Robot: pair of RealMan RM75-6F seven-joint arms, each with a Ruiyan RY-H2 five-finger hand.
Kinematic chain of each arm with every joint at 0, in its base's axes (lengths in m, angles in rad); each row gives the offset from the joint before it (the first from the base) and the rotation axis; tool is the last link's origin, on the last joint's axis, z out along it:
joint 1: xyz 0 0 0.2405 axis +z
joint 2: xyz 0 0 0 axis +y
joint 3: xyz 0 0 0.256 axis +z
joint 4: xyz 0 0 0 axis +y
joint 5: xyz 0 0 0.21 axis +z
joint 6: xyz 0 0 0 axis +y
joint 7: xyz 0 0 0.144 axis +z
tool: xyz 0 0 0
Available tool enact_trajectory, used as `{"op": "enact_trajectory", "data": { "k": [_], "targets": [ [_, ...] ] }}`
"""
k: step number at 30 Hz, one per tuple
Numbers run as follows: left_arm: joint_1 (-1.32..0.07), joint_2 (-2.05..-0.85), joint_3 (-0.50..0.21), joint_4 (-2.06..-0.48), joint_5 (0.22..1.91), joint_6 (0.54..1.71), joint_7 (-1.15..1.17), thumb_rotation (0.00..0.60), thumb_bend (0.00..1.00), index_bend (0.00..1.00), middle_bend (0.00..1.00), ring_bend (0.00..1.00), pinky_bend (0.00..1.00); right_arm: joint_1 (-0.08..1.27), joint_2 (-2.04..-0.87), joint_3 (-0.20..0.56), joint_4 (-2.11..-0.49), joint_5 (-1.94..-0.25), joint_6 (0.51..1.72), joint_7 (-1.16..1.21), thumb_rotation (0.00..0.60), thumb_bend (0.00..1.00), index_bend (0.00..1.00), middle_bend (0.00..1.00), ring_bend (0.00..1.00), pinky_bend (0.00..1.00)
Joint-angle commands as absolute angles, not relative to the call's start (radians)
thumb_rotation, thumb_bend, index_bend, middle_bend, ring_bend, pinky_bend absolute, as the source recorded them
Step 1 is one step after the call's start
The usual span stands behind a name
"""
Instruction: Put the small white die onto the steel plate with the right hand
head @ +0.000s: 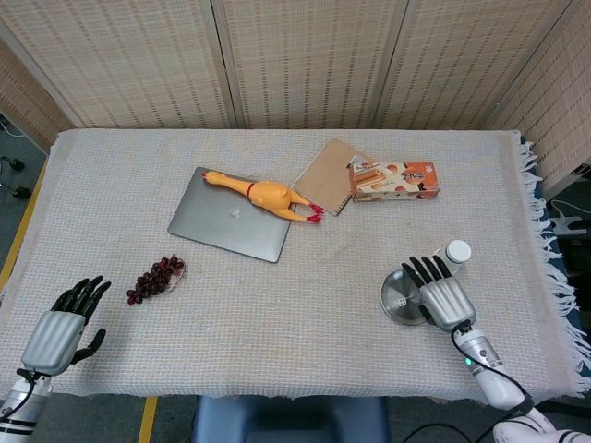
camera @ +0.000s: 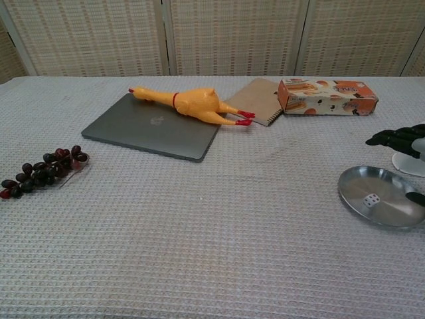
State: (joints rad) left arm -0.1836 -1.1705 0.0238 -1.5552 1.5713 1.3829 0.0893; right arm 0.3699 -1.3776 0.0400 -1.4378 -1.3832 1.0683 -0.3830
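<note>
The small white die (camera: pixel 371 199) lies inside the round steel plate (camera: pixel 392 214) at the table's right side; in the head view it shows as a small speck (head: pixel 404 301) on the plate (head: pixel 395 293). My right hand (head: pixel 441 295) hovers over the plate's right half, palm down, fingers spread and holding nothing. Its dark fingertips (camera: pixel 396 137) enter the chest view from the right, above the plate. My left hand (head: pixel 63 329) rests at the near left corner of the table, holding nothing.
A white cup (head: pixel 456 251) stands just behind the plate. Farther back are a snack box (head: pixel 393 180), a brown notebook (head: pixel 325 175) and a rubber chicken (head: pixel 266 195) on a grey laptop (head: pixel 222 221). Dark grapes (head: pixel 155 277) lie to the left.
</note>
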Motion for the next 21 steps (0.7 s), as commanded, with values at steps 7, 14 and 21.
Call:
{"op": "enact_trajectory", "data": {
  "k": [7, 14, 21],
  "targets": [
    [-0.186, -1.174, 0.027, -1.559, 1.573, 1.376, 0.099, 0.600, 0.41, 0.00, 0.00, 0.00, 0.17, 0.391, -1.216, 0.130, -1.467, -1.335, 1.083, -0.172, 0.600, 0.28, 0.00, 0.00, 0.00, 0.05],
    [-0.185, -1.177, 0.027, -1.562, 1.572, 1.375, 0.110, 0.600, 0.41, 0.00, 0.00, 0.00, 0.17, 0.477, -1.239, 0.163, -1.326, -1.211, 0.908, -0.177, 0.600, 0.28, 0.03, 0.04, 0.00, 0.13],
    [-0.187, -1.177, 0.024, -1.558, 1.563, 1.371, 0.109, 0.600, 0.41, 0.00, 0.00, 0.00, 0.17, 0.501, -1.276, 0.142, -1.253, -1.154, 0.810, -0.158, 0.600, 0.28, 0.06, 0.04, 0.00, 0.13]
  ]
}}
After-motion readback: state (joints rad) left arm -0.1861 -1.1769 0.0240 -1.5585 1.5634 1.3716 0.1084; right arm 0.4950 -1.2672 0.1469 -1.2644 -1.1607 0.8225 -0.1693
